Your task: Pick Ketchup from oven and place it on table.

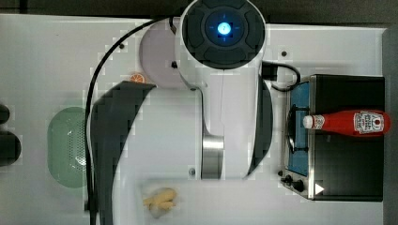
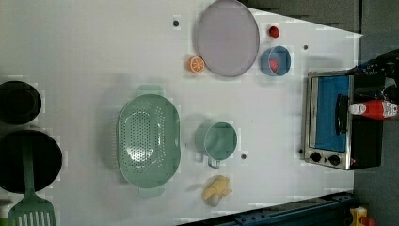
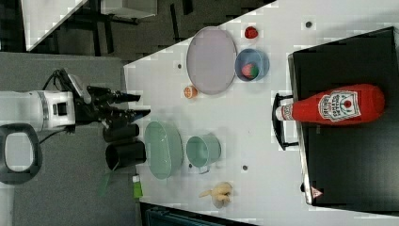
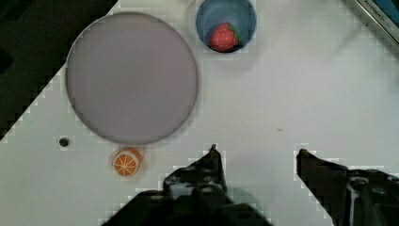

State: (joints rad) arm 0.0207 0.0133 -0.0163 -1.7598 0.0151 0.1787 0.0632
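Heinz-labelled Ketchup (image 3: pixel 331 105) (atop oven (image 3: pixel 350 155))

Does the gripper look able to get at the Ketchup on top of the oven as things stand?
Probably yes. The Ketchup lies on its side on the oven roof with nothing over or against it, and the gripper, jaws open and empty, hangs well away above the table.

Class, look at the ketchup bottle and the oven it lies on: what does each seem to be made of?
Ketchup bottle: probably plastic, smooth and glossy red with a white cap and a printed label. Oven: likely metal, with a matte black top, a silvery front frame and a bluish, glass-like door.
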